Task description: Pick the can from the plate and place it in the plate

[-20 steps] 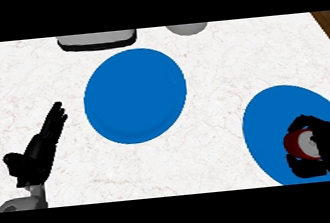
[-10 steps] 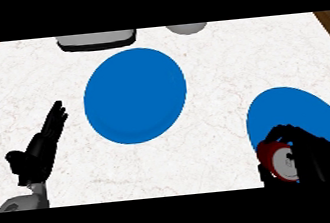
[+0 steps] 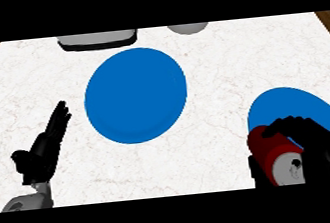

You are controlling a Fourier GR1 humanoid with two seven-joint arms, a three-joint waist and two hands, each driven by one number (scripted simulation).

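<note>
Down at the near right, the right hand (image 3: 316, 151) is curled round the red can (image 3: 269, 149); its fingers wrap over the top and the far side, so it is holding the can tight in a hug, not spread out. A second ago the can sat further right, over the near part of its blue plate; now it has slid left and hangs past that plate's left edge; I think the pick-up is done and the trip has begun. At the near left, the left hand (image 3: 42, 153) rests open, fingers straight and up, touching nothing. A bit further is the right plate (image 3: 293, 103), just behind the can; further still, to the left, lies the middle plate (image 3: 136, 101), where the can should likely go; it is well apart. At the far edge of the counter (image 3: 216, 68) sit a grey box (image 3: 96, 40) and a grey round thing (image 3: 187, 28).
</note>
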